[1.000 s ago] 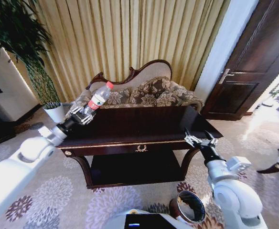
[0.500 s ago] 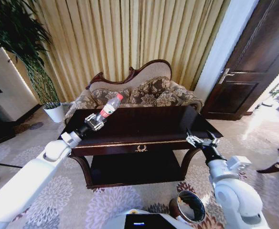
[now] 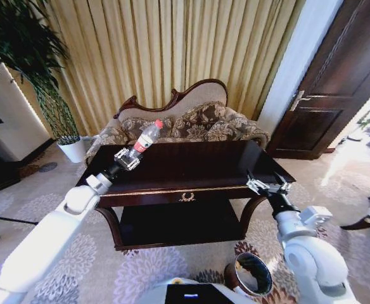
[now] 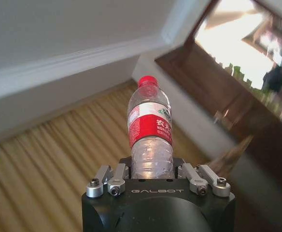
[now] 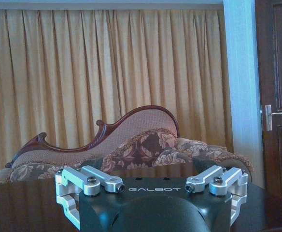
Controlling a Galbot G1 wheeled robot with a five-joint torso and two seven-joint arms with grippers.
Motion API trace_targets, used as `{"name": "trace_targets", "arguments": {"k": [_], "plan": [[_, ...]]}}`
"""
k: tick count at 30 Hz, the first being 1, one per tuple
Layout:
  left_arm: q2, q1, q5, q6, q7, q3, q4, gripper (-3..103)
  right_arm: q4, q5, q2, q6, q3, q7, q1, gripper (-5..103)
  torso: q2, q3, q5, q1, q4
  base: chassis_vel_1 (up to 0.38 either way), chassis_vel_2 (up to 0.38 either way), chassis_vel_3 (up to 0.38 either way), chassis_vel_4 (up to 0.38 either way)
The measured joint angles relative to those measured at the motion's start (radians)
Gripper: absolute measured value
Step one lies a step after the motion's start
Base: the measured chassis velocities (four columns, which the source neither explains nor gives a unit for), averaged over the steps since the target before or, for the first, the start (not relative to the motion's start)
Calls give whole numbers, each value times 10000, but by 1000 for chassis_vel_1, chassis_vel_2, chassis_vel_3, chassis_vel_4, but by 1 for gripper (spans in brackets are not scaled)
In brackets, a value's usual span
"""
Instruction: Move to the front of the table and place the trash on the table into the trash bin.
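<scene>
Since earlier, the left tool (image 3: 127, 158), clamped on the bottle (image 3: 145, 139), edged slightly down over the table (image 3: 197, 166).

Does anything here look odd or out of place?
Just the bottle: the left end effector holds it tilted in the air above the table, not in the trash bin. The right end effector hangs open, empty.
</scene>
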State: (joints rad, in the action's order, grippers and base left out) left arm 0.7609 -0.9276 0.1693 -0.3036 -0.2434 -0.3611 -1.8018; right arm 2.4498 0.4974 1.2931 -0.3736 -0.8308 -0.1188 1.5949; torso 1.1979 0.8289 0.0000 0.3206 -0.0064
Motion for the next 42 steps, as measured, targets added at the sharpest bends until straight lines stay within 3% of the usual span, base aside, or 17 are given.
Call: {"name": "trace_targets", "arguments": {"k": [10,14,20,25,36,42], "plan": [[-116,393,-1271,201,407,38,29,39,90,126,-55,-47,-79,0,9,100,1,0,1,0,0,0,0,0,0],[78,686,-1460,-213,474,583,366,39,142,124,-23,-51,-117,0,79,100,2,-1,0,0,-1,0,0,0,0],[1338,1298,-1813,-321,988,1826,877,39,93,-115,401,-53,-111,0,81,100,1,0,-1,0,-3,0,0,0,0],[1606,1690,-1887,-249,1090,2279,939,39,64,-209,552,-53,-64,0,34,100,1,0,0,0,-3,0,0,0,0],[1269,2189,-445,182,1141,3648,-177,39,-62,-184,456,-53,-72,0,-205,100,2,0,1,0,-2,0,0,0,0],[1082,1755,246,748,1302,4180,-953,39,-243,467,-196,-350,-56,0,-742,100,1,0,1,0,0,0,0,0,0]]}}
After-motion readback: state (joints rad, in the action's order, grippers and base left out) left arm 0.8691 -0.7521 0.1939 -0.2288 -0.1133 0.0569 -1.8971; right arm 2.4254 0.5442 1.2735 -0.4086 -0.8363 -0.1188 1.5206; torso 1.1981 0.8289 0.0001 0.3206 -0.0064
